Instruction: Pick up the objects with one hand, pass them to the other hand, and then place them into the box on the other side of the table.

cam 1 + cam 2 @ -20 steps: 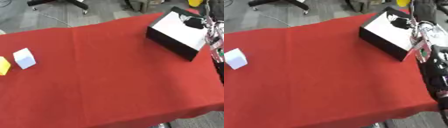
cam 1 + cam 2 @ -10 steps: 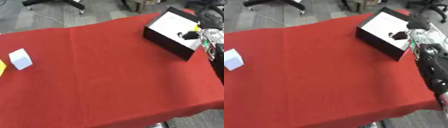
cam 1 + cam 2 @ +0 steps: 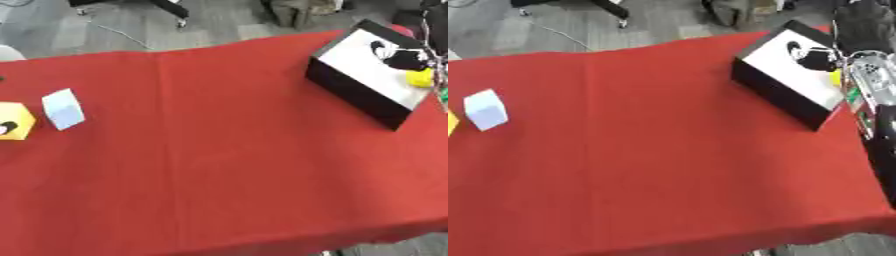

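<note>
A black box [image 3: 350, 87] with a white inside stands tilted at the table's far right. My right hand [image 3: 861, 67] hangs over its right side, and one of its dark fingers shows over the white floor. A small yellow thing [image 3: 422, 77] shows at the box's right wall, right beside the hand; whether the hand holds it is hidden. At the far left a white cube [image 3: 63, 108] and a yellow cube [image 3: 13, 125] rest side by side on the red cloth. A fingertip of my left hand shows at the yellow cube in the left eye view.
The red cloth [image 3: 219, 165] covers the whole table, with its front edge along the bottom. My right forearm [image 3: 877, 130] runs down the right edge. Office chair legs [image 3: 166, 7] and grey floor lie beyond the far edge.
The whole picture has shifted, so the camera moved. My right hand has stayed in about the same place, and the yellow thing now shows lower, at the box's right wall.
</note>
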Robot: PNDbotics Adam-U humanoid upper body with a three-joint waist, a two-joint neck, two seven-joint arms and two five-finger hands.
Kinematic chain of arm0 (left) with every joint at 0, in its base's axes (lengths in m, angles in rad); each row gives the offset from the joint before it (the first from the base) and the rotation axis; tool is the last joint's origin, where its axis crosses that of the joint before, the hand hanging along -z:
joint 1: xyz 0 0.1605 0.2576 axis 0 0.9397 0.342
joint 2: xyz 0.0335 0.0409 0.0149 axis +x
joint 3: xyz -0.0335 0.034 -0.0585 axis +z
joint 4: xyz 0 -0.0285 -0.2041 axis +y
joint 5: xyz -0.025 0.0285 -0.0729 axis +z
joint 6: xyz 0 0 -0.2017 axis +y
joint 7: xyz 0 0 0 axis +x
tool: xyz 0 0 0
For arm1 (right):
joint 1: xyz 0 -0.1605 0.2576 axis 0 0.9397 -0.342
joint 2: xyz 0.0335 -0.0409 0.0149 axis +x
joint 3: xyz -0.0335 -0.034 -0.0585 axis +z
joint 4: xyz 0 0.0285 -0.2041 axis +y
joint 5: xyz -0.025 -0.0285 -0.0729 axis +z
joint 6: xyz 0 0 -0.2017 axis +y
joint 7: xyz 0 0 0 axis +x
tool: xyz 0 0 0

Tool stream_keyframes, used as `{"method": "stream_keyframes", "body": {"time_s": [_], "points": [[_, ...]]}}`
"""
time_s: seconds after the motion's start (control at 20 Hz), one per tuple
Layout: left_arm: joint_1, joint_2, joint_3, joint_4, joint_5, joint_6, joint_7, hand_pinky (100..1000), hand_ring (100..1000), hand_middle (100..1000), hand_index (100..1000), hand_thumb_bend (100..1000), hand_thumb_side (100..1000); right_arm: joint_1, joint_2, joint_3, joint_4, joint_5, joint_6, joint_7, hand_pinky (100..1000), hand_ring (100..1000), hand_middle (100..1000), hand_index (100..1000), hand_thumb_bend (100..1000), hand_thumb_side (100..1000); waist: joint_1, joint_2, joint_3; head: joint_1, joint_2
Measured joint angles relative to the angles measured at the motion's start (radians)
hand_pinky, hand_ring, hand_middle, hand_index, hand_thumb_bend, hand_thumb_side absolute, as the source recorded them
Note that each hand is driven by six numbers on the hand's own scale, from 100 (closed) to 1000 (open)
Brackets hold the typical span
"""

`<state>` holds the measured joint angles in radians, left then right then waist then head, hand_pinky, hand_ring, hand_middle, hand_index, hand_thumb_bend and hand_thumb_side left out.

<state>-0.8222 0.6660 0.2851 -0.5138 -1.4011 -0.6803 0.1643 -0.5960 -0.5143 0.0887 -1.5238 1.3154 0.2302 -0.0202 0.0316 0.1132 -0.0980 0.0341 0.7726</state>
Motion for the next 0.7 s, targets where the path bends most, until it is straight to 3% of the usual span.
{"method": "stream_keyframes", "body": {"time_s": [0.3, 0.5, 0.7], "points": [[-0.023, 0.035, -0.034, 0.107, -0.137, 0.067, 0.111, 759, 777, 808, 915, 522, 100, 0.078, 0.045, 0.001, -0.131, -0.030, 0.001, -0.013, 770, 753, 793, 974, 437, 670, -0.004, 0.000, -0.017, 0.124, 0.000], [-0.023, 0.057, -0.061, 0.175, -0.170, 0.105, 0.191, 757, 774, 807, 913, 504, 100, 0.118, 0.065, -0.001, -0.164, -0.061, 0.013, -0.036, 756, 742, 784, 979, 426, 674, -0.008, 0.005, -0.026, 0.211, 0.000], [-0.023, 0.065, -0.089, 0.232, -0.172, 0.138, 0.270, 754, 769, 804, 910, 481, 100, 0.140, 0.080, -0.001, -0.175, -0.083, 0.020, -0.053, 750, 737, 780, 981, 416, 674, -0.008, 0.007, -0.032, 0.268, 0.000]]}}
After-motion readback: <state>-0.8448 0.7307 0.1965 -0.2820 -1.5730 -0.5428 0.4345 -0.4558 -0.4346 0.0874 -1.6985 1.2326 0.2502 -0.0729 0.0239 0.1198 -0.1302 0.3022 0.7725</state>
